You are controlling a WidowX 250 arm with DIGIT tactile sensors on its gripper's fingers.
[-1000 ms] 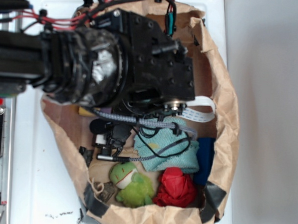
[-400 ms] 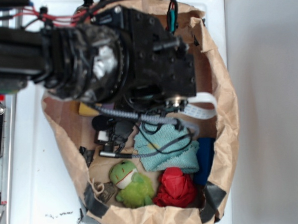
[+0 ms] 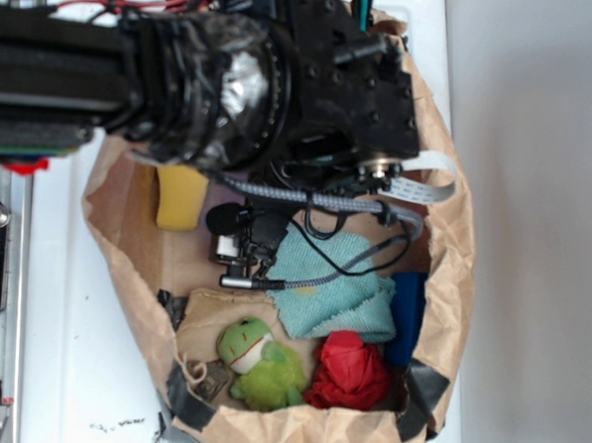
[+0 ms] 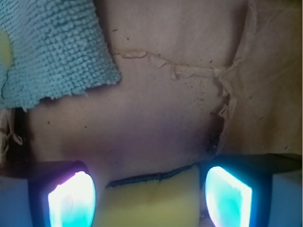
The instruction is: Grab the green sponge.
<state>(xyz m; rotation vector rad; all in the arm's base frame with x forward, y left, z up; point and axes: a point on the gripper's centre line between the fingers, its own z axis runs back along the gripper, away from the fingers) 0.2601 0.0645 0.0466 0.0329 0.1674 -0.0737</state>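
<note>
Everything lies in a paper bag (image 3: 453, 260) on the bench. The sponge (image 3: 181, 197) sits by the bag's left wall, partly under the arm (image 3: 234, 79), which covers the bag's upper part. In the wrist view the sponge (image 4: 151, 198) lies between the gripper (image 4: 150, 196) fingers (image 4: 71, 198), with the terry cloth (image 4: 52, 52) at the upper left. The terry cloth (image 3: 337, 298) is mid-bag, right of the sponge; the frog toy (image 3: 259, 363) and a crumpled cloth (image 3: 350, 371) lie side by side along the lower edge

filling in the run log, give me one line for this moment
phase: grasp approach | target: green sponge between fingers | gripper: open | contact: cannot tell | nearby: teal cloth apart
</note>
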